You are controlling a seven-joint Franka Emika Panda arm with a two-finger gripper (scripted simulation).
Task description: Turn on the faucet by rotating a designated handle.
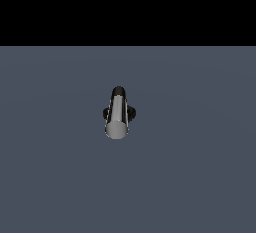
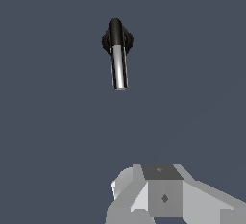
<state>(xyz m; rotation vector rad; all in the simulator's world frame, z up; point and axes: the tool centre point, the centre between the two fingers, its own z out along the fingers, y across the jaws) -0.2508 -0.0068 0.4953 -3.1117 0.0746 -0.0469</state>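
Note:
The faucet (image 1: pixel 132 112) stands alone on the flat grey floor, near the middle of the exterior view. Only the edges of its round black base show behind the bar. The handle (image 1: pixel 118 114) is a silver-grey cylinder joined to a black elbow, with its flat round end turned toward the camera. In the wrist view the faucet (image 2: pixel 126 39) lies well ahead, and its handle (image 2: pixel 118 69) points back toward me. Only a pale grey block of my gripper (image 2: pixel 161 189) shows there, far from the handle. Its fingers are hidden. The exterior view shows no part of the arm.
A plain blue-grey floor (image 1: pixel 200 177) surrounds the faucet on every side. Beyond the floor's far edge the exterior view is black.

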